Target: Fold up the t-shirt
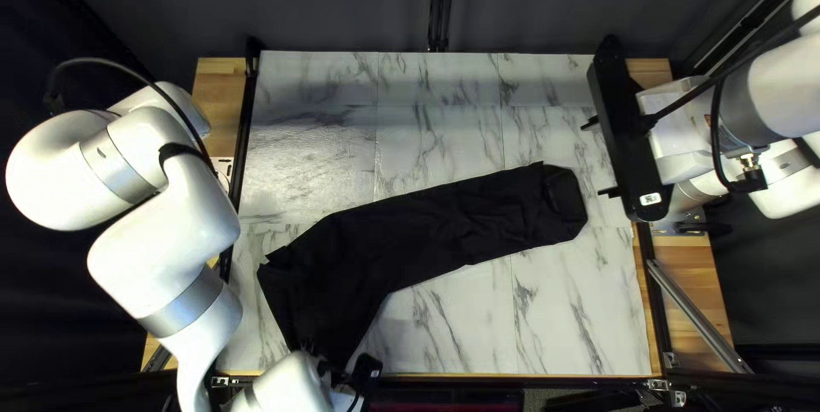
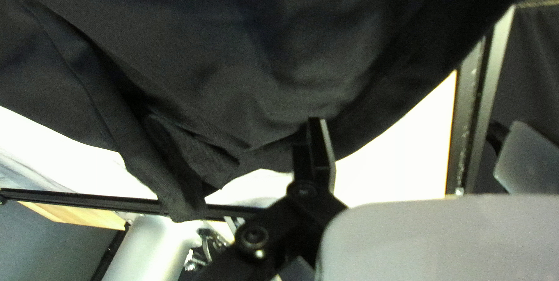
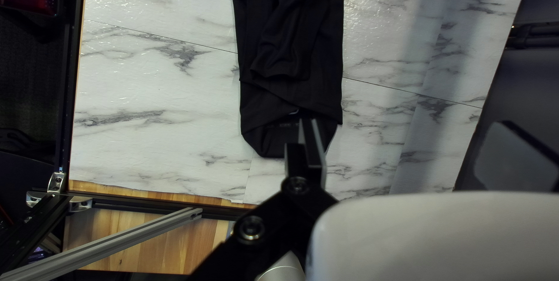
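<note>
The marble-patterned table (image 1: 581, 309) carries the black t-shirt (image 1: 444, 233), its long axis running from the table's near left corner toward its right edge. At that edge, my right gripper (image 1: 594, 160), fingers spread, faces the nearer end. At the near edge, my left gripper (image 1: 337, 362), also open, serves the corner end. Folding probably requires end-to-end travel.

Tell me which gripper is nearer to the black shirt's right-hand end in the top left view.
Right. The right gripper is just beside this end; the left gripper is by the opposite end, at the table's near edge.
</note>
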`<state>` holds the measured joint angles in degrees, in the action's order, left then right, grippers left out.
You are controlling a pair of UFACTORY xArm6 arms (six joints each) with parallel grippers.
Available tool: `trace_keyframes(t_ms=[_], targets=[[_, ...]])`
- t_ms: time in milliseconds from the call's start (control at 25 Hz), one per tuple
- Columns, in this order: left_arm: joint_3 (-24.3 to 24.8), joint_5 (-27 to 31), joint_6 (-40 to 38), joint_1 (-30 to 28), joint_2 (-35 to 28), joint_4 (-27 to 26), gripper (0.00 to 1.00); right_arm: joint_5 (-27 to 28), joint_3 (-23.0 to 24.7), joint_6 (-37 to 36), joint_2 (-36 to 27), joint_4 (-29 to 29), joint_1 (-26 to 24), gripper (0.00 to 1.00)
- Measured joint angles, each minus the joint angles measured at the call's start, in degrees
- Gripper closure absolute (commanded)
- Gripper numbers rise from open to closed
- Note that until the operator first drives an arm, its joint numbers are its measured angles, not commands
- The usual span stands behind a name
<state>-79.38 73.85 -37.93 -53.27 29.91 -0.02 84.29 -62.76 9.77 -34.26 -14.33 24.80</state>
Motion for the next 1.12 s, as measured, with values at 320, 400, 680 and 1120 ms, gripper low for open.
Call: trace_keyframes(t_ms=[320, 400, 680, 1120], targets=[[2.8, -4.5, -0.4, -0.7, -0.9, 3.5, 0.26, 0.0, 0.0, 0.0, 0.0, 0.0, 0.0, 0.0], [4.1, -6.1, 0.0, -0.6, -1.4, 3.9, 0.6, 0.0, 0.0, 0.0, 0.0, 0.0, 0.0, 0.0], [6.6, -8.9, 2.0, -0.1, -2.9, 3.8, 0.93, 0.0, 0.0, 0.0, 0.0, 0.0, 0.0, 0.0], [8.1, -9.1, 3.5, 0.0, -4.8, 3.7, 0.96, 0.0, 0.0, 0.0, 0.0, 0.0, 0.0, 0.0]])
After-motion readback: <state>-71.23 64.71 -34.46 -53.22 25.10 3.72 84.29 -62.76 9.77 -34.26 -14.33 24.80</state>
